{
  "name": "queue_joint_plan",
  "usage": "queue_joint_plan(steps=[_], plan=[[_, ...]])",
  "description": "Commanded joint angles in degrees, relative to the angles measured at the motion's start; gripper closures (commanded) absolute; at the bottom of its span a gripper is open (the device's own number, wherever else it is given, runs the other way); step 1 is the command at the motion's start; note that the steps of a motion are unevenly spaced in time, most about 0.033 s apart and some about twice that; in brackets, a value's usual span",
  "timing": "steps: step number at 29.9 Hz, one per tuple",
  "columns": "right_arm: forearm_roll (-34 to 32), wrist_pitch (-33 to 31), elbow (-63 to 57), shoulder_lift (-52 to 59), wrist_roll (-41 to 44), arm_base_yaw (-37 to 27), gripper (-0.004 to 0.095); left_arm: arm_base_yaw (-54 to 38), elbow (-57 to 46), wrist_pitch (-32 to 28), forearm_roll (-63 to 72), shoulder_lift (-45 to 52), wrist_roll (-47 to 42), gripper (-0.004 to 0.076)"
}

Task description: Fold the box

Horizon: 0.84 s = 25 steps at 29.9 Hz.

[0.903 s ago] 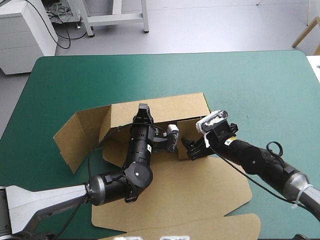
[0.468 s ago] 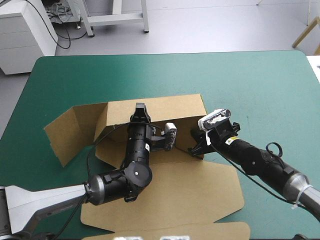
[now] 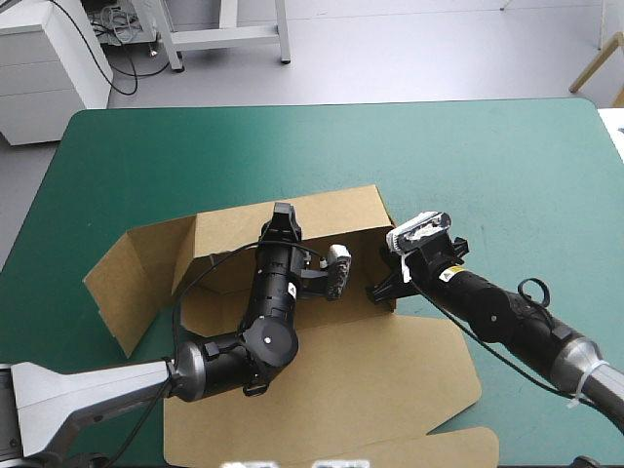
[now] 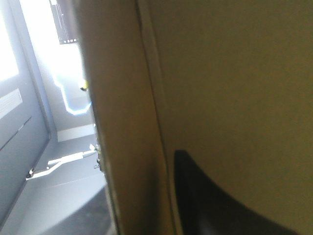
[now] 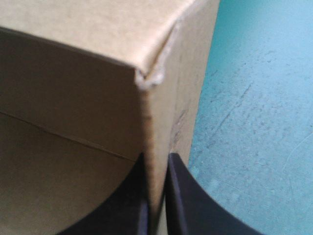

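Centrally on the teal-green tabletop [image 3: 487,166] sits the brown box [image 3: 322,380], half formed: its far wall stands upright, a side flap splays toward the table's left edge, and the lid panel lies flat toward the near edge. The right gripper [image 3: 375,291] pinches the right side wall just below its upper corner, and its black fingers [image 5: 195,205] are almost closed, one on each face of the board. The left gripper [image 3: 281,216] reaches to the top of the far wall. There one black finger [image 4: 220,205] lies against the board, close beside a fold; the other is a dark blur past the board's left edge, so the grip looks open around it.
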State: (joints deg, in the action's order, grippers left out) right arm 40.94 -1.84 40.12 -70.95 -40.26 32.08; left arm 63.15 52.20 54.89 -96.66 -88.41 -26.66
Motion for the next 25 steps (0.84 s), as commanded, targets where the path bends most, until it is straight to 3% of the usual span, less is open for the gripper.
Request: queue_joint_plan(steps=[1,2,5,18,25], plan=[[0.0,2.7,2.1,2.0,-0.8,0.4,0.0927,0.3,1.3,0.3,-7.3,1.9,-0.8,0.036],[0.0,2.8,2.1,2.0,-0.8,0.4,0.0927,0.3,1.3,0.2,-7.3,1.9,-1.4,0.0286],[0.0,3.3,2.1,2.0,-0.8,0.4,0.0927,0.3,1.3,0.2,-7.3,1.9,-2.2,0.0196],[0.7,13.8,3.9,0.3,-0.1,-1.9,0.0927,1.3,1.3,4.0,-7.3,1.9,-2.2,0.0195],[0.6,12.0,12.9,-5.1,-0.8,-8.8,0.0927,3.0,1.3,3.9,-7.4,1.9,-2.2,0.0195]])
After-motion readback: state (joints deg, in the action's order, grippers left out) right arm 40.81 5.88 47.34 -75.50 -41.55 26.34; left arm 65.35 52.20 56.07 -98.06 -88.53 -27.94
